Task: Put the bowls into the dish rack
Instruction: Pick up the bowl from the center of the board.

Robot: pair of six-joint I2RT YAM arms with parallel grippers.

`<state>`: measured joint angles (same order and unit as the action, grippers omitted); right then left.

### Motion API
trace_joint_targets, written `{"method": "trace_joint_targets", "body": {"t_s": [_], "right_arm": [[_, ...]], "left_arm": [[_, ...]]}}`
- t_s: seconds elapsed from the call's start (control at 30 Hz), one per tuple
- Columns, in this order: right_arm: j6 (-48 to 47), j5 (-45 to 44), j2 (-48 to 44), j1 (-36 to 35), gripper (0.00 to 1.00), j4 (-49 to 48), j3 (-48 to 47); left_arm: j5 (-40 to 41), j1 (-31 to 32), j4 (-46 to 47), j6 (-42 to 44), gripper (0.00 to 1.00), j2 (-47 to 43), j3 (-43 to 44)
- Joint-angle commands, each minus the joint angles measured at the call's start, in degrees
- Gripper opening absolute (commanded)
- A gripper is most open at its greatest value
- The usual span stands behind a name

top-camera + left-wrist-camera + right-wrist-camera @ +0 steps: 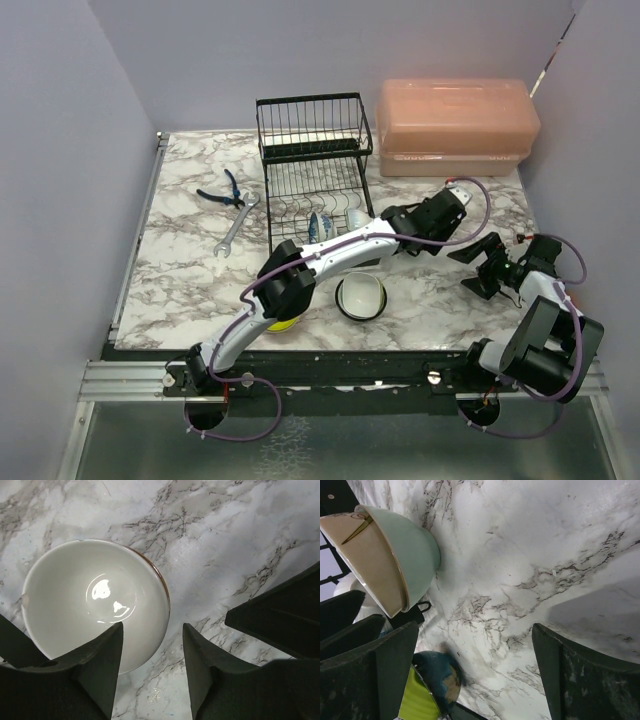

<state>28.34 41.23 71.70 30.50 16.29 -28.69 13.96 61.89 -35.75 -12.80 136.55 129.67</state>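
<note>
Marble bench (180, 270) holds a black wire dish rack (313, 150) at its far edge, with bowls (320, 226) standing in the lower slots. Left hand (152, 626) is spread empty at a white bowl (95, 600)'s rim; right hand (475, 630) gapes wide, holding nothing.

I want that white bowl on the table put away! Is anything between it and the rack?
Yes. The left arm stretches across, right between the white bowl and the rack. Behind the arm, other bowls already sit at the rack's near edge.
</note>
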Motion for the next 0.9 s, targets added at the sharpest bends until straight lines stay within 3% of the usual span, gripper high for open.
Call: {"method": "trace_joint_targets", "body": {"t_s": [0.0,0.1,0.43,0.63,0.8,0.87], "right_arm": [[-1.0,1.98,0.06,0.56,1.0,-1.12,0.04],[-1.09,2.34,-0.13,0.59,1.0,-1.01,0.08],[-1.1,1.99,-1.62,0.57,1.0,-0.41,-0.22],[-1.18,2.35,-1.82,0.59,1.0,-0.59,0.03],[-1.2,2.45,-1.89,0.6,1.0,-0.75,0.15],[-1.25,2.6,-1.83,0.59,1.0,-0.75,0.12]], "left_arm": [[-4.22,0.21,-0.84,-0.64,0.52,2.73,2.62],[-4.91,0.25,-0.88,-0.92,0.48,3.62,3.39],[-5.41,0.25,-0.83,-0.78,0.13,3.81,3.52],[-6.24,0.25,-0.47,-0.95,0.11,1.71,3.67],[-7.26,0.25,-0.27,-1.27,0.0,-0.06,3.31],[-7.43,0.25,0.15,-1.58,0.0,-0.8,3.04]]}}
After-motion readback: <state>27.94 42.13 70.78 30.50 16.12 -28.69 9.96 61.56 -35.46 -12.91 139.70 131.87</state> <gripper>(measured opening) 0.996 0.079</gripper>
